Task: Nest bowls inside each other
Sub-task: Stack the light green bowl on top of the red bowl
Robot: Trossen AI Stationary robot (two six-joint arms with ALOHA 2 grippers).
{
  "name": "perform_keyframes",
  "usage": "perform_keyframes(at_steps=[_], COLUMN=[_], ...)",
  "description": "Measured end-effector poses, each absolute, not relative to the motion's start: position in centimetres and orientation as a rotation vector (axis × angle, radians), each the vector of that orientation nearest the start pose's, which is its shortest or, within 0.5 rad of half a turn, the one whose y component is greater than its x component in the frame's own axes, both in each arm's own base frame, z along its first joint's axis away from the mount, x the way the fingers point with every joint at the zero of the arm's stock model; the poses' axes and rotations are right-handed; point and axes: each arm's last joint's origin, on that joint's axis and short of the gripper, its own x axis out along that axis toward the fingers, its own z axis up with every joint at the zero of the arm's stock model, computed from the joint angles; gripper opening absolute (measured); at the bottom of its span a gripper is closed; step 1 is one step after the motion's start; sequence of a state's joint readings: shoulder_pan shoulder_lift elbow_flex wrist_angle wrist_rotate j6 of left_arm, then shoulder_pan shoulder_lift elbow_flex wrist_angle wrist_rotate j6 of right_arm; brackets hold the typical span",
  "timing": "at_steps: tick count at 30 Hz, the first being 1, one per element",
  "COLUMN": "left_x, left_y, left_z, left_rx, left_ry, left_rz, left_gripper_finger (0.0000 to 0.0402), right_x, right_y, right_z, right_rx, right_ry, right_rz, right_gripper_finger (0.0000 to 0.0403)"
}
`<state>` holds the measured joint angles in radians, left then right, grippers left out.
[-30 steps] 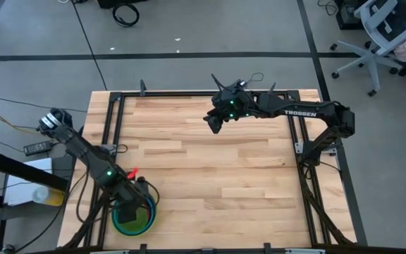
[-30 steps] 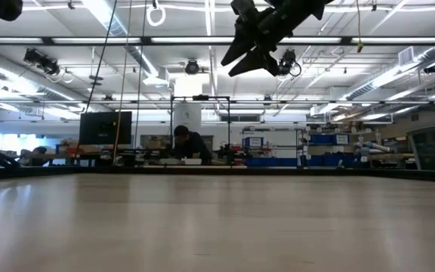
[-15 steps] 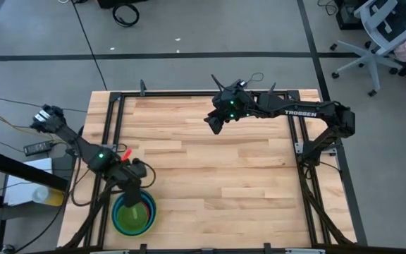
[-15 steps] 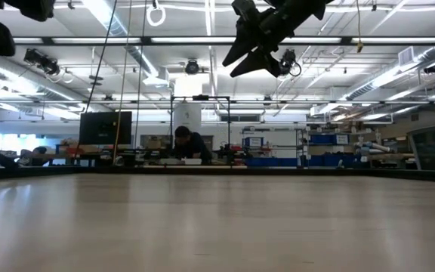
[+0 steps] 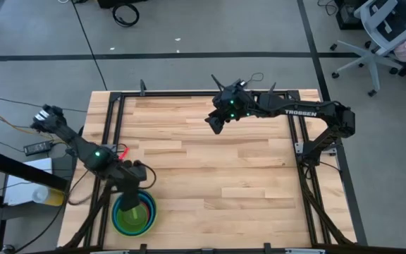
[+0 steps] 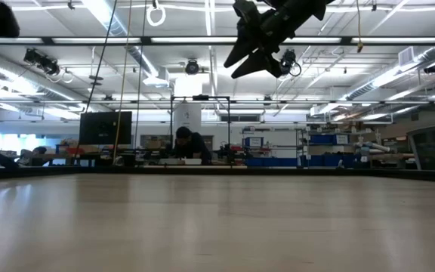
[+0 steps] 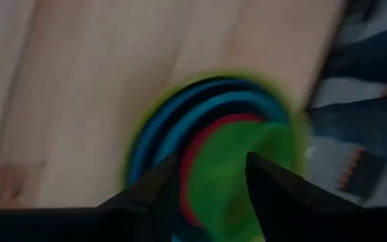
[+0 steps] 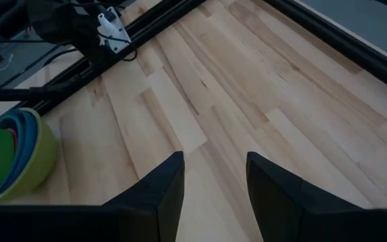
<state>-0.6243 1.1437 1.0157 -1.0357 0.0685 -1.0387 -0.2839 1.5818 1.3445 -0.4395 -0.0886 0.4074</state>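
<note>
The bowls sit nested in one stack (image 5: 135,215) at the table's near left corner. The large lime-green bowl (image 8: 37,156) is outermost, with blue bowls (image 7: 170,117) inside it. Then comes the red-pink bowl (image 7: 192,156), with the small green bowl (image 7: 237,171) innermost. My left gripper (image 5: 128,190) hangs just above the stack's far-left side, pointing steeply down. It is open (image 7: 211,160) and holds nothing. My right gripper (image 5: 213,125) waits high over the table's far middle, open (image 8: 213,159) and with nothing in it.
Black frame rails (image 5: 115,123) run along the table's left, right and far edges. Cables and a clamp (image 8: 109,27) sit at the far left rail. Beyond the table a person (image 6: 189,143) sits at a desk.
My left gripper has risen from low over the stack and drawn back toward the table's far edge. The nested bowls, before half covered by it, now show and have stayed in place.
</note>
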Motion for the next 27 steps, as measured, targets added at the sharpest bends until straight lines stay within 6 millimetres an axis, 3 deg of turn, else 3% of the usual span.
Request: perform_keyframes(at_steps=[3,5,11,17,27], left_x=[16.0,15.8,15.2,15.0,15.6], left_y=[-12.1,-12.6,-13.6,-13.5,-12.1], left_z=[29.8,29.6,26.7,23.7,23.3], left_rx=[-0.61,-0.591,-0.567,-0.581,-0.561], left_ry=[1.223,1.206,1.245,1.269,1.271], left_rz=[-0.047,-0.07,-0.08,-0.046,0.015], left_gripper_finger=[0.0159,0.0153,0.0148,0.0148,0.0148], right_x=[33.6,33.6,33.5,33.4,33.3], right_y=[-9.8,-10.0,-10.1,-10.0,-10.4], right_z=[30.7,30.7,30.7,30.7,30.7], right_rx=[0.524,0.526,0.529,0.531,0.532], right_ry=[0.628,0.629,0.633,0.64,0.638], right_rz=[-0.305,-0.3,-0.303,-0.304,-0.313], right_gripper_finger=[0.0165,0.0165,0.0165,0.0165,0.0165])
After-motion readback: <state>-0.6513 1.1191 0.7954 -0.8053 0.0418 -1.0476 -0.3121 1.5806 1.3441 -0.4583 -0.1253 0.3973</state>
